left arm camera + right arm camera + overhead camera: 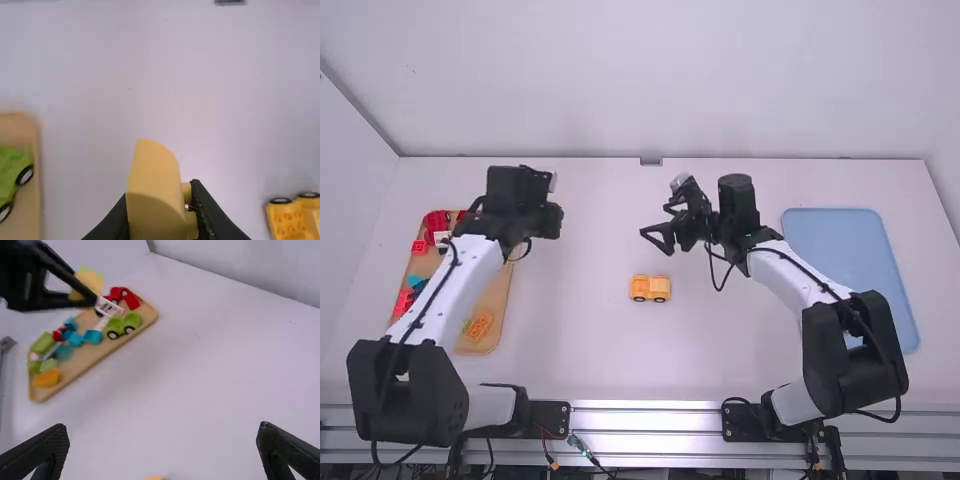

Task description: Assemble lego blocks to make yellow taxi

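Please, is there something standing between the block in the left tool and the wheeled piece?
Nothing visible stands between the yellow block in the left tool and the orange wheeled piece, only bare table. The open right tool hangs just beyond the piece, near that path, and might crowd it.

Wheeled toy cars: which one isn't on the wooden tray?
The yellow-orange one, out on the white table; others, like the green one, sit on the tray.

Smooth white links (465, 292) meet blocky black joints (405, 400), with thin black cables (718, 290) alongside
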